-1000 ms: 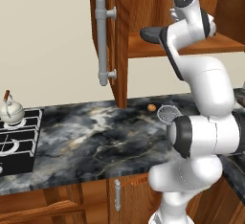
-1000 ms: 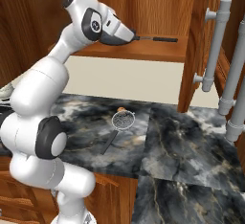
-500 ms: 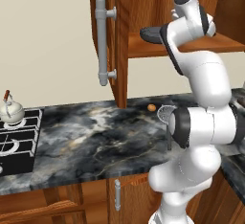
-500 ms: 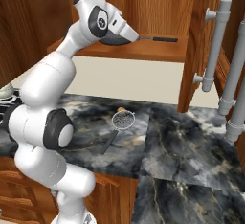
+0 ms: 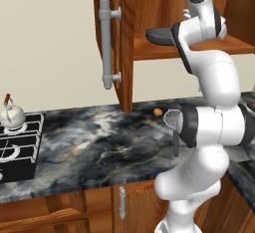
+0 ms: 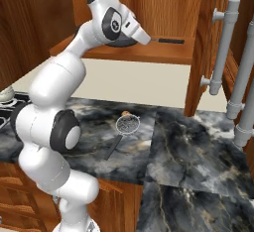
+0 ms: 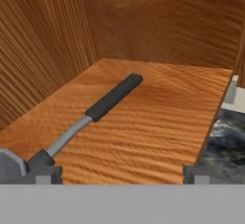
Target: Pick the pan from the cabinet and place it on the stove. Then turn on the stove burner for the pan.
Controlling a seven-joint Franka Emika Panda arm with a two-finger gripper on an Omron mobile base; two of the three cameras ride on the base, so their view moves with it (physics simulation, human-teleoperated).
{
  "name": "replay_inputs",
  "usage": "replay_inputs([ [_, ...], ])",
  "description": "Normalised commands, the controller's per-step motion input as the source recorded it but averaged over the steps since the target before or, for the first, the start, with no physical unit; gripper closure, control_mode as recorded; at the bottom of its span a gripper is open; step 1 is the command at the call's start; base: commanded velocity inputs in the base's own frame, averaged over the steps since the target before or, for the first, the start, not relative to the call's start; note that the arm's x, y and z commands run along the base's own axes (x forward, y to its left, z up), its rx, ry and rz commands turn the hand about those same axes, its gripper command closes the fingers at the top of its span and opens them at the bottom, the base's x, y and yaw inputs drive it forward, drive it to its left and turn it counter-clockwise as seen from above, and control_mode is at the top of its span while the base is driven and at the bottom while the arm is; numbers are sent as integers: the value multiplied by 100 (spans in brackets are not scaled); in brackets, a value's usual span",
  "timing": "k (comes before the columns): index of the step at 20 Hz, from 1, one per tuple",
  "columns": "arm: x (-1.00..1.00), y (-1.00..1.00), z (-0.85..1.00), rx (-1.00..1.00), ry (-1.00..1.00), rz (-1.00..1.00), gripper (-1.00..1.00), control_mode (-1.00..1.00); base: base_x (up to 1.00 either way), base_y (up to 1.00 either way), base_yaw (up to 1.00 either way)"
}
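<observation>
With fingers spread wide, the gripper (image 7: 117, 173) is hovering over the pan (image 5: 160, 35) on the cabinet (image 6: 149, 52) shelf and should centre on the handle (image 7: 114, 97).

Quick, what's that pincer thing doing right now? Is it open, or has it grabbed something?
Pincer: open, holding nothing; its tips stand wide apart above the wooden cabinet shelf, beside the dark frying pan's handle.

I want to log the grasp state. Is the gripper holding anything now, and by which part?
Nothing is held. The gripper has its jaws wide open inside the cabinet, and the pan lies free on the shelf.
</observation>
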Motion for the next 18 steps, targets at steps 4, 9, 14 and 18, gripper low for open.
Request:
replay_inputs([
  [4, 22, -5, -3, 0, 0, 0, -100, -100, 0, 0, 0],
  [9, 17, -1, -9, 0, 0, 0, -100, -100, 0, 0, 0],
  [14, 25, 0, -2, 0, 0, 0, -100, -100, 0, 0, 0],
  [18, 28, 0, -3, 0, 0, 0, -100, -100, 0, 0, 0],
])
